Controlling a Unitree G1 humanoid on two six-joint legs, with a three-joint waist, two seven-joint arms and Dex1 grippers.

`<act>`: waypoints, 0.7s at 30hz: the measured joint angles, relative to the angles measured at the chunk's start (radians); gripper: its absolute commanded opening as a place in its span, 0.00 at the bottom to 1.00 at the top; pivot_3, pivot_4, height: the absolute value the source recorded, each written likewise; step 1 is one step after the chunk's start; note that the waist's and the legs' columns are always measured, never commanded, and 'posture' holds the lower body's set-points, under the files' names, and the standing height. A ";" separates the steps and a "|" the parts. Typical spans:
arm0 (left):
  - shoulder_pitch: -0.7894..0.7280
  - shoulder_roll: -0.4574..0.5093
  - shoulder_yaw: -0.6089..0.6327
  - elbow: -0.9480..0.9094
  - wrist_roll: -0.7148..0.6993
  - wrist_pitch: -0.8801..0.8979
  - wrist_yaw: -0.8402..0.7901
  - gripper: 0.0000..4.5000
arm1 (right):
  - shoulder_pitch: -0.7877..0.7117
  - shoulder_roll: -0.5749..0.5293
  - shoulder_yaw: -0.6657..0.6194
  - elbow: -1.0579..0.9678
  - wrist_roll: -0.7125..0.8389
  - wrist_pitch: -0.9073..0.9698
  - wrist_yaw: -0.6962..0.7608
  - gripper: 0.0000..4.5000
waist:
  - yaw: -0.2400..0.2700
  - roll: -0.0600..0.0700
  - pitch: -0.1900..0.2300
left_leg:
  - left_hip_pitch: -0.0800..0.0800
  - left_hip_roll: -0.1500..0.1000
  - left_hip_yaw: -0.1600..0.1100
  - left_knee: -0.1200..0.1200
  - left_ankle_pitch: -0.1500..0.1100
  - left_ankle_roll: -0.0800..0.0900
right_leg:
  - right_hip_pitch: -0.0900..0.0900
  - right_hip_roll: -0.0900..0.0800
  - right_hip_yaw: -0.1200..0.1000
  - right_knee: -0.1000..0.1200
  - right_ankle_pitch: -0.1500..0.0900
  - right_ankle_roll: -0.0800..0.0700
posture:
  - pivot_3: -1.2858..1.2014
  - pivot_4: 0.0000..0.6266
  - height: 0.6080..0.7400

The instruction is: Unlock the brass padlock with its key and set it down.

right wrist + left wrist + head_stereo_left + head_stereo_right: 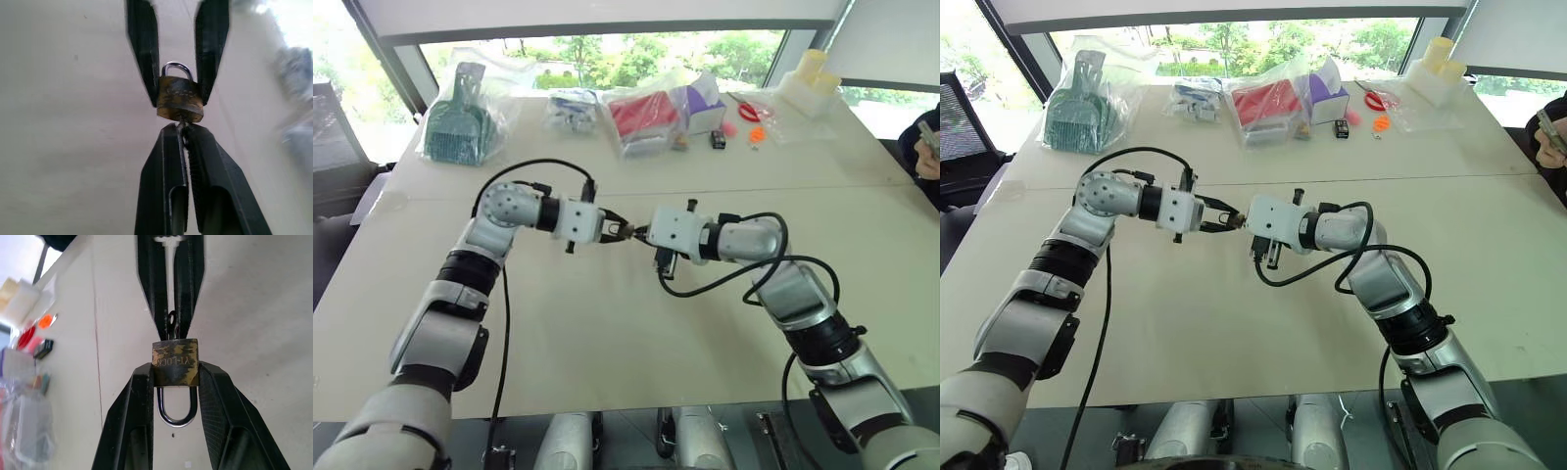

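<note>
Above the middle of the pale surface (607, 343) the two arms meet tip to tip. The left tool (175, 382) clamps the brass padlock (175, 362) by its body, shackle (178, 409) pointing back toward the wrist and apparently still seated. The right tool (182, 128) is pinched narrow on the key (171, 323), whose blade sits in the keyhole at the padlock's underside. The step in hand looks like the turning of the key. The next move calls for the right tool to open and let go of the key, then the left to release the padlock.
</note>
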 measured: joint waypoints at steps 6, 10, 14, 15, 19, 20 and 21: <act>0.000 0.022 0.010 -0.066 -0.099 0.330 -0.113 0.16 | 0.011 -0.055 0.034 0.089 -0.153 -0.363 -0.169 0.30 | -0.005 0.000 0.000 | 0.000 0.000 0.000 0.000 0.003 -0.005 | 0.000 0.000 0.000 0.000 0.000 0.000 | 0.52 0.24 1.00; -0.001 0.045 0.020 -0.108 -0.128 0.439 -0.146 0.16 | 0.052 -0.071 0.034 0.103 -0.177 -0.477 -0.221 0.76 | -0.005 0.000 0.000 | 0.000 0.000 0.000 0.000 0.003 -0.004 | 0.000 0.000 0.000 0.000 0.000 0.000 | 0.52 0.24 1.00; -0.001 0.044 0.023 -0.122 -0.139 0.475 -0.152 0.16 | 0.049 -0.071 0.024 0.113 -0.218 -0.559 -0.289 0.76 | -0.005 0.000 0.000 | 0.000 0.000 0.000 0.000 0.003 -0.004 | 0.000 0.000 0.000 0.000 0.000 0.000 | 0.52 0.24 1.00; -0.001 0.044 0.023 -0.123 -0.139 0.478 -0.152 0.16 | 0.046 -0.071 0.023 0.117 -0.226 -0.569 -0.295 0.76 | -0.005 0.000 0.000 | 0.000 0.000 0.000 0.000 0.003 -0.004 | 0.000 0.000 0.000 0.000 0.000 0.000 | 0.52 0.24 1.00; 0.000 0.044 0.023 -0.139 -0.140 0.487 -0.158 0.16 | 0.025 -0.068 0.023 0.162 -0.258 -0.602 -0.318 0.76 | -0.004 0.000 0.000 | 0.000 0.000 0.000 0.000 0.003 -0.004 | 0.000 0.000 0.000 0.000 0.000 0.000 | 0.52 0.24 1.00; 0.000 0.044 0.023 -0.150 -0.142 0.488 -0.162 0.16 | 0.015 -0.066 0.025 0.177 -0.268 -0.611 -0.321 0.76 | -0.004 0.000 0.000 | 0.000 0.000 0.000 0.000 0.003 -0.005 | 0.000 0.000 0.001 0.000 0.000 0.000 | 0.52 0.24 1.00; 0.000 0.043 0.022 -0.159 -0.144 0.489 -0.166 0.16 | 0.005 -0.063 0.027 0.188 -0.272 -0.617 -0.322 0.76 | -0.005 0.000 0.000 | 0.000 0.000 0.000 0.000 0.003 -0.005 | 0.000 0.000 0.001 0.000 0.000 0.000 | 0.52 0.24 1.00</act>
